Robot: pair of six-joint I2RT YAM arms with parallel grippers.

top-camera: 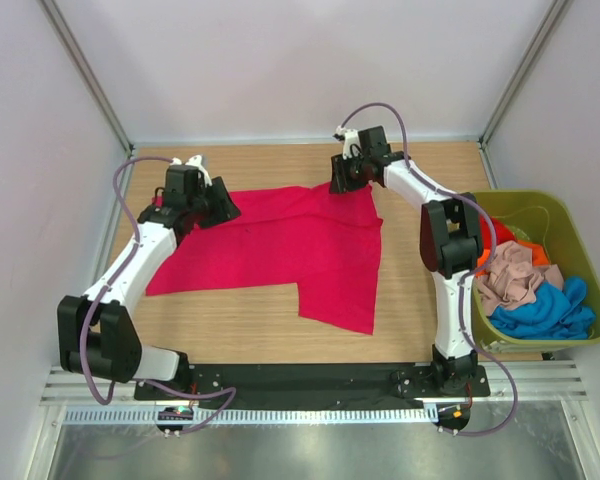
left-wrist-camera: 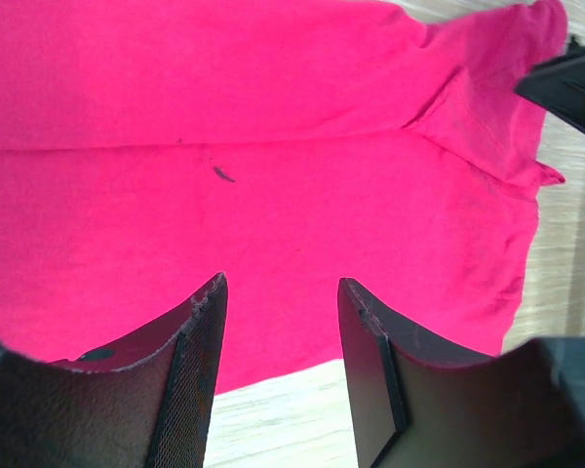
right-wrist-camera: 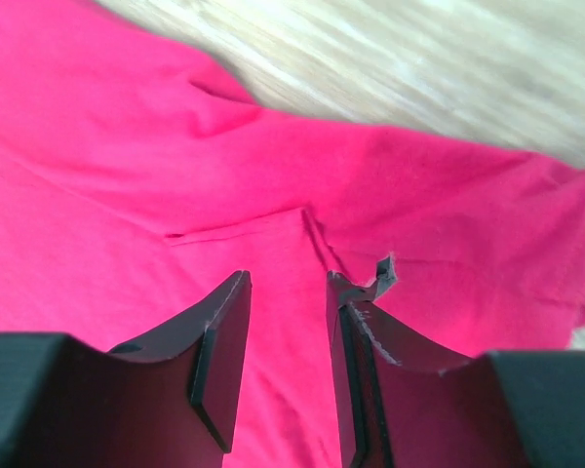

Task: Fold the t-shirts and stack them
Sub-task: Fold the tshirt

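A large crimson-red t-shirt (top-camera: 290, 245) lies spread on the wooden table; it fills the left wrist view (left-wrist-camera: 273, 156) and the right wrist view (right-wrist-camera: 175, 175). My left gripper (top-camera: 223, 210) is open over the shirt's far left edge, jaws apart with nothing between them (left-wrist-camera: 281, 285). My right gripper (top-camera: 338, 185) is open over the shirt's far right corner, jaws apart above the cloth (right-wrist-camera: 288, 278). Orange-red (top-camera: 500, 238), beige-pink (top-camera: 510, 275) and bright blue (top-camera: 545, 308) t-shirts lie crumpled in the tub.
An olive-green plastic tub (top-camera: 588, 262) stands at the table's right edge beside my right arm. White walls with metal posts close in the back and sides. A black rail (top-camera: 310, 380) runs along the near edge.
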